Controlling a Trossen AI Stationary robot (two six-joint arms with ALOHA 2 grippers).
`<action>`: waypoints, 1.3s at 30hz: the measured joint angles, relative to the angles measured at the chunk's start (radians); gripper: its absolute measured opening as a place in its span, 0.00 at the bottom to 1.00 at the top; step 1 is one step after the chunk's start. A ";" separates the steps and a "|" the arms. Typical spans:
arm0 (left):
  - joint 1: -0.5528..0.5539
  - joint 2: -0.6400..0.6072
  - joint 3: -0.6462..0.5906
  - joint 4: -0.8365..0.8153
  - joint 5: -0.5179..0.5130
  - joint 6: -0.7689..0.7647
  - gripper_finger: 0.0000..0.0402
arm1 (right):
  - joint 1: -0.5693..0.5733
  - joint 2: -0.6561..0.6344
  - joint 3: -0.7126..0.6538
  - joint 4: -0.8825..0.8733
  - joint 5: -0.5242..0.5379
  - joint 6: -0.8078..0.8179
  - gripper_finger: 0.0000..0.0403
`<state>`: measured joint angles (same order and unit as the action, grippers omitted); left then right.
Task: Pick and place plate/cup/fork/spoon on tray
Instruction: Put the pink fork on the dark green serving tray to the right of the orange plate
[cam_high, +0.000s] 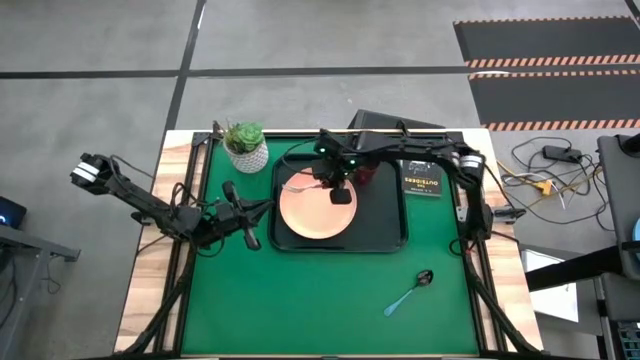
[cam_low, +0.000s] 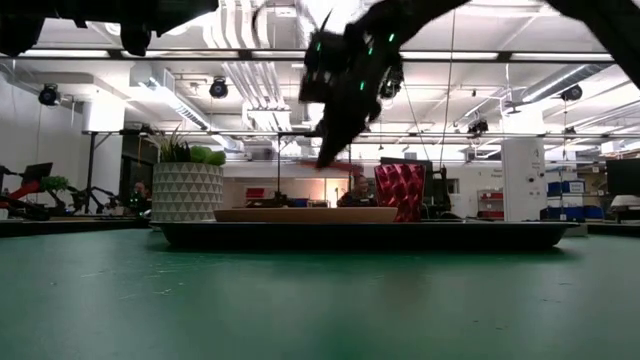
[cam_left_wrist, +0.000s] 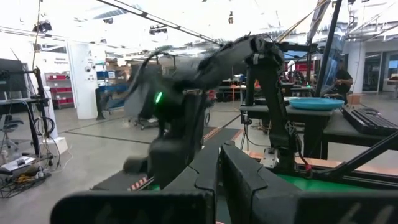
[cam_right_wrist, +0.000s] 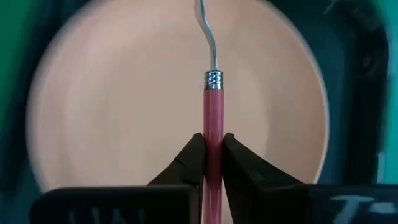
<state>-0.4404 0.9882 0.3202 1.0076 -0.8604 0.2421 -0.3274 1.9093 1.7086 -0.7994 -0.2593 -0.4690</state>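
Clamped on the fork (cam_right_wrist: 212, 124), the right claw (cam_right_wrist: 212, 155) hangs over the plate (cam_high: 314, 208) on the tray (cam_high: 385, 238), cup (cam_high: 367, 172) there too, spoon (cam_high: 408, 293) left on the desk (cam_high: 300, 300), left claw (cam_high: 250, 240) shut, empty.

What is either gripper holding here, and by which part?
The right gripper grips the fork by its pink handle, over the plate. The left gripper is shut on nothing.

Grey concrete floor (cam_high: 300, 40) around the table, striped black mats (cam_high: 545, 45) far right; ceiling lights (cam_low: 215, 88) and pipes overhead.
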 joint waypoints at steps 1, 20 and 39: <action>0.000 0.000 0.000 0.000 0.000 0.000 0.00 | 0.008 -0.026 -0.004 -0.007 0.000 0.011 0.07; 0.000 0.003 0.000 0.001 0.000 -0.003 0.00 | 0.276 -0.451 -0.268 -0.150 0.208 0.428 0.07; 0.001 0.004 0.001 0.003 0.000 -0.001 0.00 | 0.326 -0.772 -0.738 -0.291 0.372 1.058 0.07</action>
<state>-0.4396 0.9920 0.3210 1.0107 -0.8600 0.2414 -0.0010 1.1378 0.9704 -1.0905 0.1130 0.5888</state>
